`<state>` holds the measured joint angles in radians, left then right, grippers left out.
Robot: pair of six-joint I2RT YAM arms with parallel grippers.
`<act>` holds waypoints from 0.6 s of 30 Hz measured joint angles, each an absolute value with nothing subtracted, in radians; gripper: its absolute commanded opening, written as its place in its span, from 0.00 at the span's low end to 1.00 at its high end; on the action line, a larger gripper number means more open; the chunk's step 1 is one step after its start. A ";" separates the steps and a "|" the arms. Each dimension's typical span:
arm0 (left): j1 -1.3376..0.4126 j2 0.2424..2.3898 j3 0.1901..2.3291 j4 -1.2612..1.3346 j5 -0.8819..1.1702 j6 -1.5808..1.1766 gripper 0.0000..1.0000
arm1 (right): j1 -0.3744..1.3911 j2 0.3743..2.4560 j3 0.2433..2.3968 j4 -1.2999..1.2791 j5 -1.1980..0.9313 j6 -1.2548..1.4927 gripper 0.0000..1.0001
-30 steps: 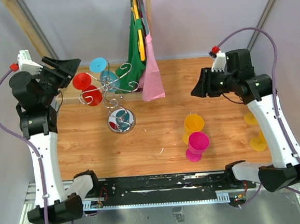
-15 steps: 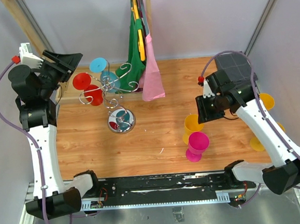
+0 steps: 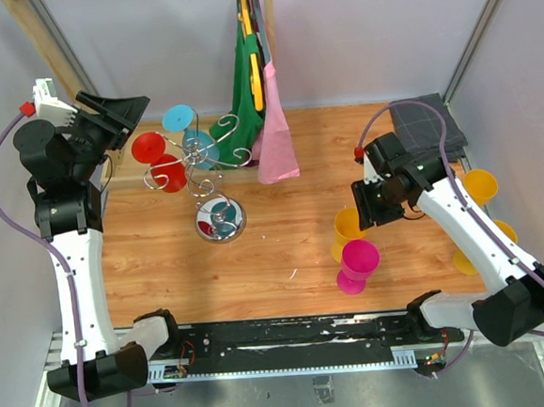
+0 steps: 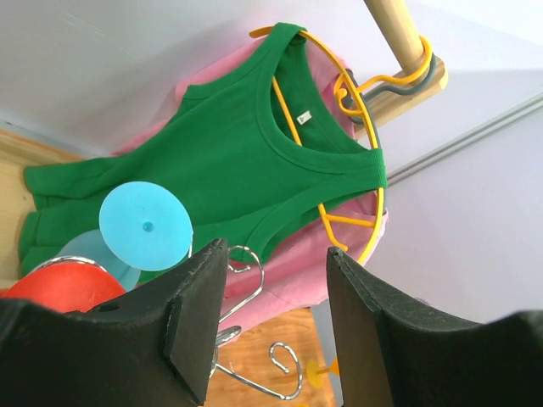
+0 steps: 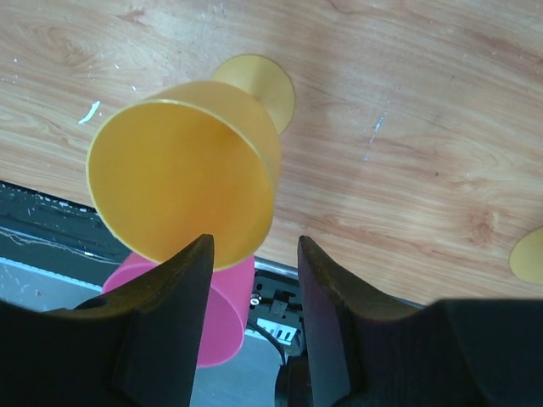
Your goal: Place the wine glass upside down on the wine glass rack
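The wine glass rack [image 3: 203,162] is a chrome wire stand with a round mirror base [image 3: 220,219]. Red [image 3: 148,147] and blue [image 3: 180,117] glasses hang upside down on its hooks. A yellow wine glass [image 3: 349,226] stands upright with a pink one [image 3: 359,258] in front of it. My right gripper [image 3: 365,206] hovers open just above the yellow glass [image 5: 182,191]; its fingers [image 5: 199,254] hold nothing, and the pink glass [image 5: 216,305] lies below. My left gripper [image 3: 133,115] is raised left of the rack, open and empty [image 4: 276,271], facing a blue glass foot [image 4: 145,225] and a chrome hook [image 4: 246,263].
A wooden rail [image 3: 42,38] at the back carries green [image 3: 242,83] and pink [image 3: 274,137] garments on hangers, close behind the rack. More yellow glasses [image 3: 481,185] [image 3: 465,262] stand at the right edge. A dark folded cloth [image 3: 425,116] lies at the back right.
My right arm has swung from the back right forward and down to hover over the yellow glass. The left gripper rose slightly, then held still.
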<state>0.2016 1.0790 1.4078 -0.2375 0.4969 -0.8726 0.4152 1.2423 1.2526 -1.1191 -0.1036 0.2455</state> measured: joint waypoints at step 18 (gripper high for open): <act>0.202 1.071 1.407 -0.237 0.496 -0.868 0.56 | 0.415 1.324 1.216 -1.026 -0.096 0.238 0.01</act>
